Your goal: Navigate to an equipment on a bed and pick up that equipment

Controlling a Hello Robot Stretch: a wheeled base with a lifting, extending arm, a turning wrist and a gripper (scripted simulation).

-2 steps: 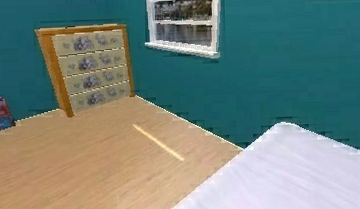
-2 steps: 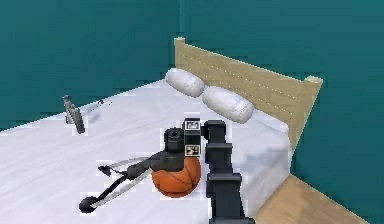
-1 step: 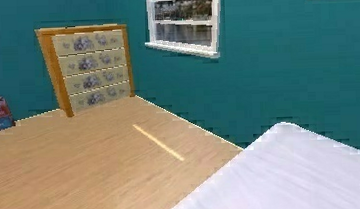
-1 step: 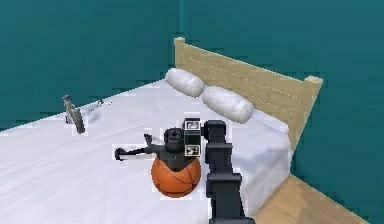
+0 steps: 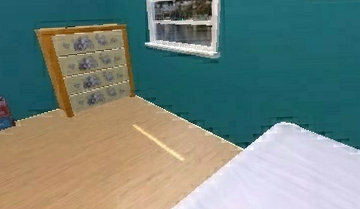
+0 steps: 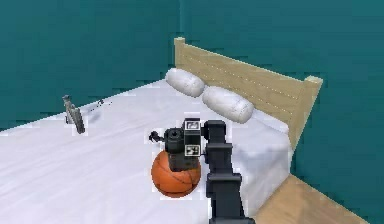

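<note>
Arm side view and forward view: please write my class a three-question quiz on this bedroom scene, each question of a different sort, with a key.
1. True or false: in the arm side view, two white pillows lie by the wooden headboard.
2. Multiple choice: which round thing lies on the bed at the far end of the arm?
A. green apple
B. orange basketball
C. white plate
3. Fill the blank: in the forward view, the chest of drawers stands to the left of the ____ on the teal wall.

Key: 1 true; 2 B; 3 window.
</note>
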